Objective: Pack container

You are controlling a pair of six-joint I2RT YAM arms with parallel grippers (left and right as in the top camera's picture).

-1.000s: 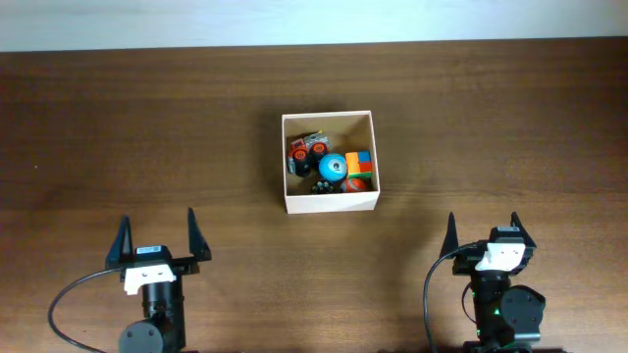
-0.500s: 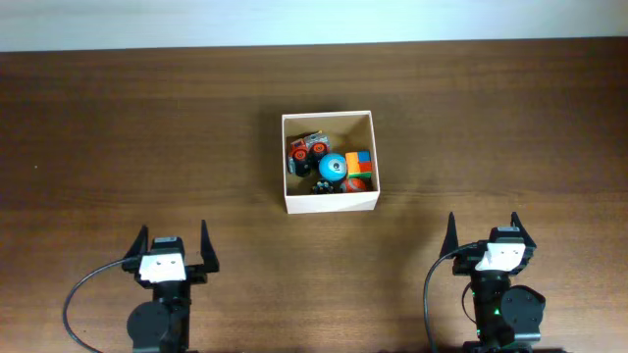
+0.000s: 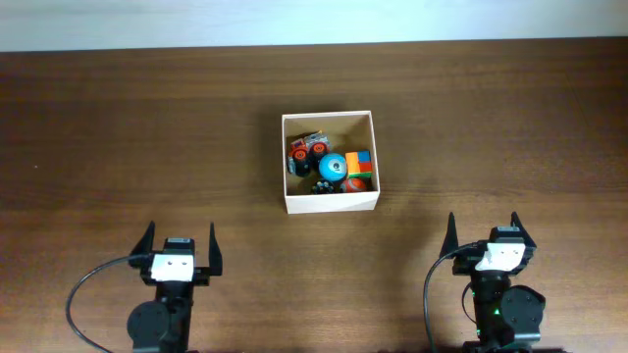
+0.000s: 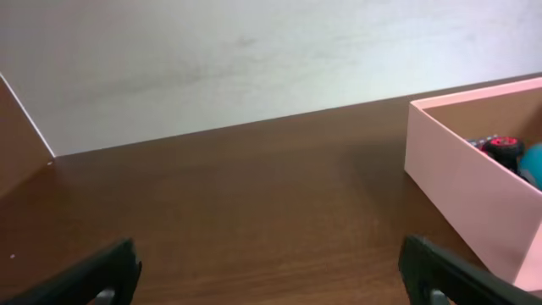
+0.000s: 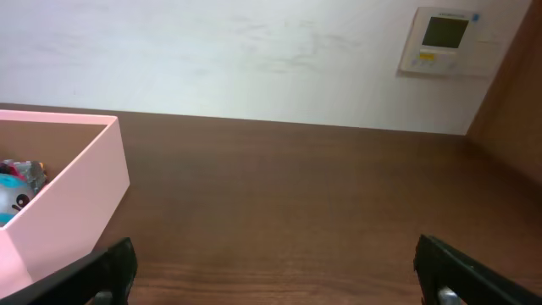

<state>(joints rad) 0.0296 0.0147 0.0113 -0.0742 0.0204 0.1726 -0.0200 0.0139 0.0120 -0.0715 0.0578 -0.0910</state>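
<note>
**Q:** Dark brown wood covers nearly the whole overhead view: it is the table (image 3: 118,127), with a pale strip of wall (image 3: 294,20) along its far edge. Where does the container stand?

**A:** The container (image 3: 329,203) stands upright near the middle of the table, open on top. It is well apart from both arms, which sit at the near edge. In the wrist views its walls look pinkish.

**Q:** What lies inside it?

**A:** Several small toys lie close together on the tan bottom. I see a toy truck (image 3: 307,150) with orange wheels, a blue ball (image 3: 333,168), a cube of coloured squares (image 3: 359,162) and something red-orange (image 3: 357,184) in the near right corner. Some small dark pieces beside the ball are too small to name.

**Q:** And the grippers?

**A:** The left gripper (image 3: 181,229) is at the near left, and its fingers (image 4: 93,275) are spread wide with only bare table between them. The right gripper (image 3: 484,221) is at the near right, its fingers (image 5: 461,267) also wide apart and holding nothing. Both point toward the far wall.

**Q:** Anything else?

**A:** On the wall, in the right wrist view, hangs a small white panel with a screen (image 5: 445,42).
</note>
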